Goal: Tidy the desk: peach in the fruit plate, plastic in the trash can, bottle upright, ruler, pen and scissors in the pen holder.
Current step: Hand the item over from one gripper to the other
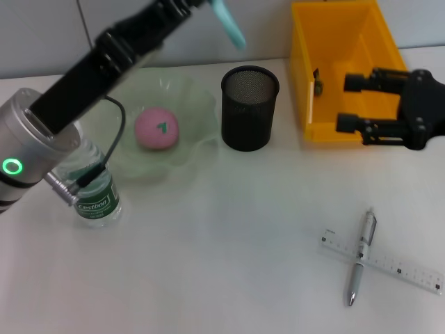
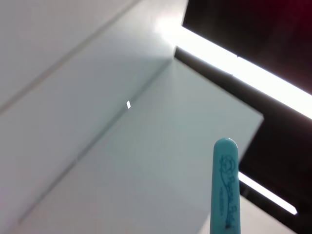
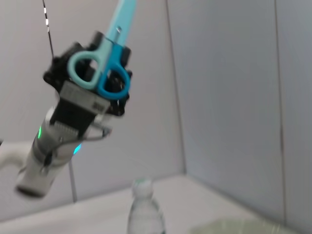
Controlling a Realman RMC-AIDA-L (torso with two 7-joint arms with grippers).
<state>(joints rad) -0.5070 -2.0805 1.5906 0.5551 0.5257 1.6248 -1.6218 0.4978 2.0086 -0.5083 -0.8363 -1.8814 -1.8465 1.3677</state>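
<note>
My left gripper (image 3: 113,45) is raised high above the back of the desk, shut on the teal-handled scissors (image 3: 101,77). Their sheathed blade (image 1: 229,24) points up, above the black mesh pen holder (image 1: 249,108). The pink peach (image 1: 156,129) lies in the green fruit plate (image 1: 201,104). Partly behind my left arm, the bottle (image 1: 97,198) stands upright. At the front right the silver pen (image 1: 361,256) lies across the clear ruler (image 1: 403,270). My right gripper (image 1: 353,103) is open at the yellow trash can (image 1: 309,90). The plastic is out of view.
A small dark item (image 1: 318,82) lies inside the yellow bin. The bin stands at the back right, close beside the pen holder. A grey wall (image 1: 42,35) runs along the desk's far edge.
</note>
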